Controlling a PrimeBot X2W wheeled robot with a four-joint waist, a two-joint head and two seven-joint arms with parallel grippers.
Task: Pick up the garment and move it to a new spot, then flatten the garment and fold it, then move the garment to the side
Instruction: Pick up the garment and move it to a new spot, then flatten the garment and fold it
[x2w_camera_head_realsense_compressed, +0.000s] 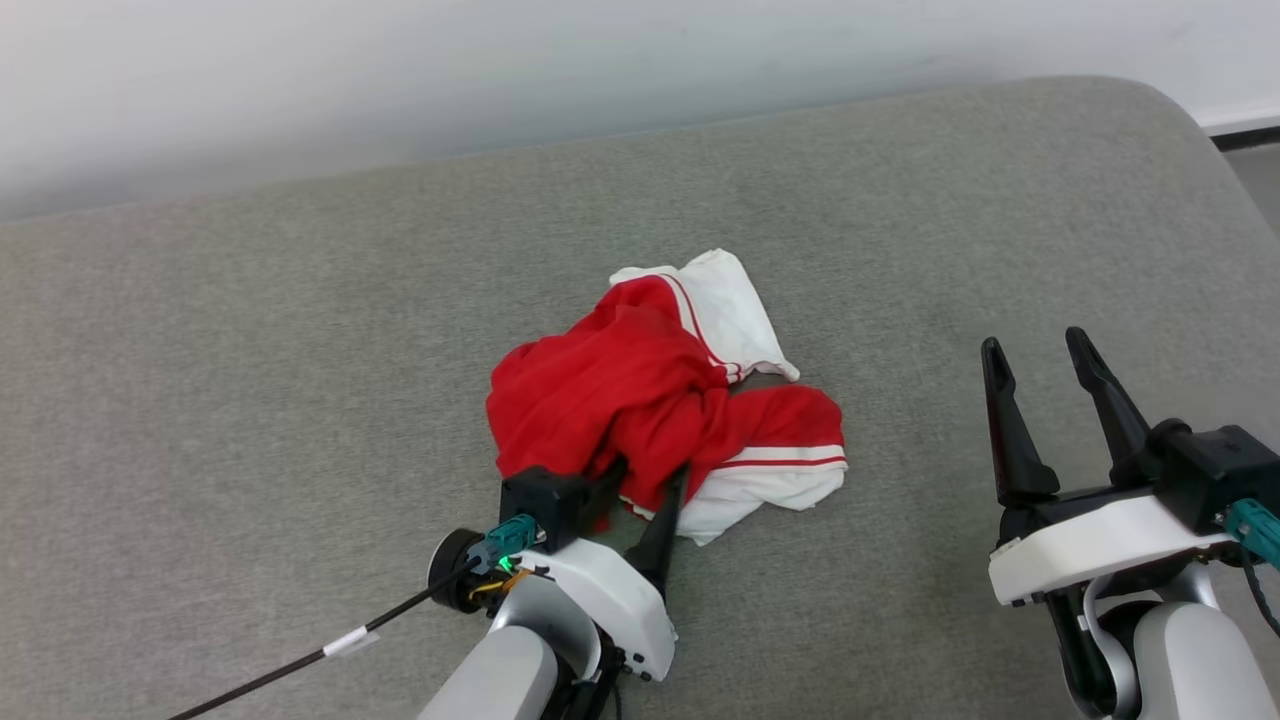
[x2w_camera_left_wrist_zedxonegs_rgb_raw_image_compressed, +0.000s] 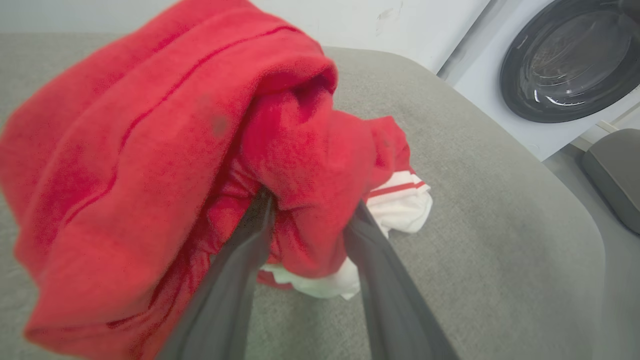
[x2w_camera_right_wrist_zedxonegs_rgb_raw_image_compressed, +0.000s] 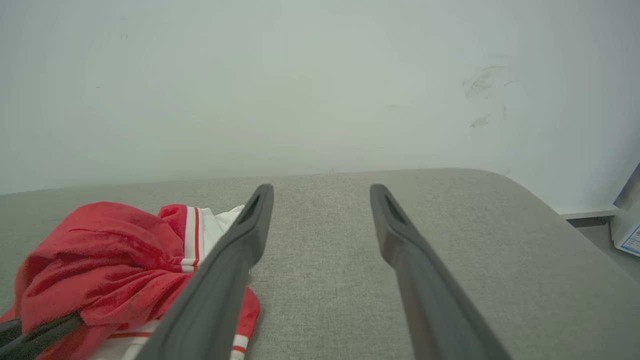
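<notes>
The red shirt (x2w_camera_head_realsense_compressed: 640, 400) lies bunched up in the middle of the grey cushion (x2w_camera_head_realsense_compressed: 250, 400). It is soft, light and floppy, so a white sleeve end looks best to grab. The left gripper (x2w_camera_head_realsense_compressed: 650, 472) has its fingers apart around a red fold, tips buried. The right gripper (x2w_camera_head_realsense_compressed: 1035, 345) is wide apart, empty. The collar is hidden.

Grey padded surface (x2w_camera_head_realsense_compressed: 300, 350), white wall (x2w_camera_head_realsense_compressed: 400, 60), washing machine (x2w_camera_left_wrist_zedxonegs_rgb_raw_image_compressed: 570, 60) at its end
</notes>
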